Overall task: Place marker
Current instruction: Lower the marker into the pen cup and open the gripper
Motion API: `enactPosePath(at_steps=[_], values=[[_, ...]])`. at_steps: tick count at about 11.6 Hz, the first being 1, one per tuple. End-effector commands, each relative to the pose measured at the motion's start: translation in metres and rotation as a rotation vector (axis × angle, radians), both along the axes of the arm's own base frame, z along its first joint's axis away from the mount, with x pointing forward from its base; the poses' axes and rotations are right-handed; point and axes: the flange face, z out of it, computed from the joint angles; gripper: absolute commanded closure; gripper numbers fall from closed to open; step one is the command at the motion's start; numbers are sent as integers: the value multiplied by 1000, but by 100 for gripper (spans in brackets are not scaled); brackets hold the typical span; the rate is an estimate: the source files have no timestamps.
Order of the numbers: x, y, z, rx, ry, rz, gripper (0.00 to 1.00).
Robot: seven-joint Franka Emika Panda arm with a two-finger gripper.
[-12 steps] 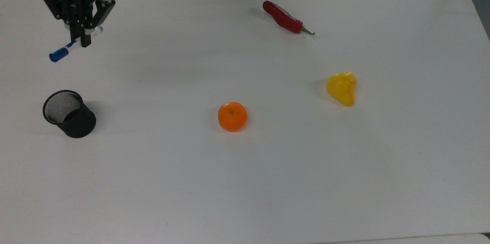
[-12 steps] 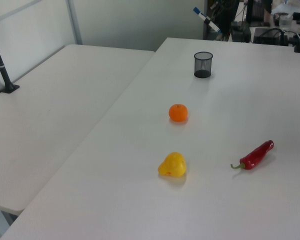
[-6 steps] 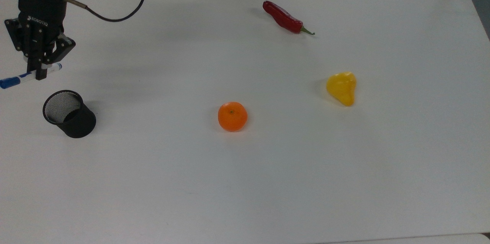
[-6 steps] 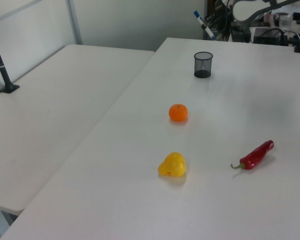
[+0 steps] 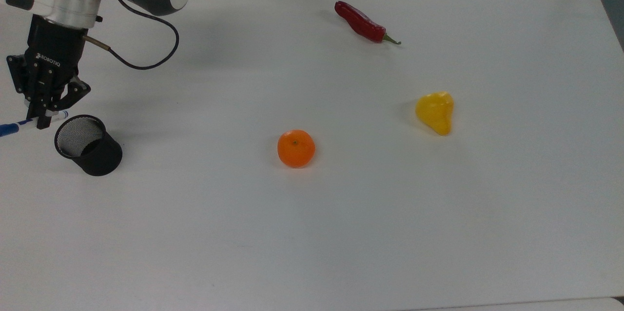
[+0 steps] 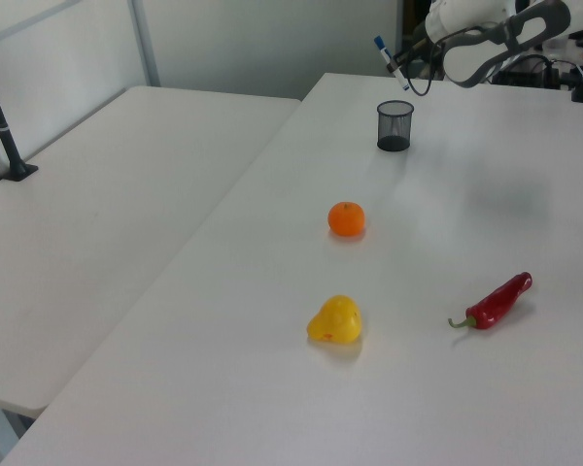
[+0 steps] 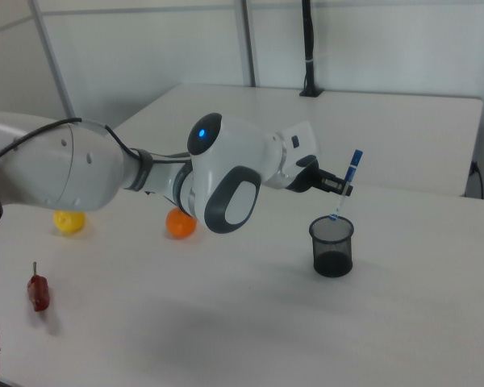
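One white table (image 5: 341, 233) fills most of your top view, and a second table (image 6: 107, 194) sits beside it on the left view's left. Your arm (image 7: 105, 173) reaches in across the right view's left and middle, and comes down from the upper left corner of the top view. Below it, at the left edge of the top view, your gripper (image 5: 41, 118) is pinching the marker (image 5: 17, 126) near its middle, fingers pressed against the barrel. In the right view the marker (image 7: 347, 182) stands tilted, blue cap up, its lower tip just above the rim of the black mesh cup (image 7: 331, 246); whether the tip has crossed the rim you cannot tell. The cup (image 5: 87, 145) stands upright at the left of the top view. Nearer the middle lies the orange (image 5: 296, 148), to its right the yellow pepper (image 5: 435, 112), and toward the top the red chili (image 5: 363, 22), all well apart.
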Motion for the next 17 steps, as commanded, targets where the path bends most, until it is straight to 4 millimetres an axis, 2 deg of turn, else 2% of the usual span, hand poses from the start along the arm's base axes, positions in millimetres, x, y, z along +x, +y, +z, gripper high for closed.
enactPosePath(at_steps=[1,7,9,10,11,12,13,14,16,17], values=[[-9,7,-31,-23,-59,7,100],[-7,15,-70,-35,-51,24,100],[-9,18,-78,-32,-44,27,98],[-9,18,-78,-32,-44,27,91],[-9,18,-77,-32,-43,28,70],[-9,18,-77,-33,-43,29,66],[-9,18,-77,-33,-42,29,52],[-9,18,-77,-33,-41,29,50],[-10,14,-74,-32,-43,22,32],[-11,13,-71,-30,-44,19,26]])
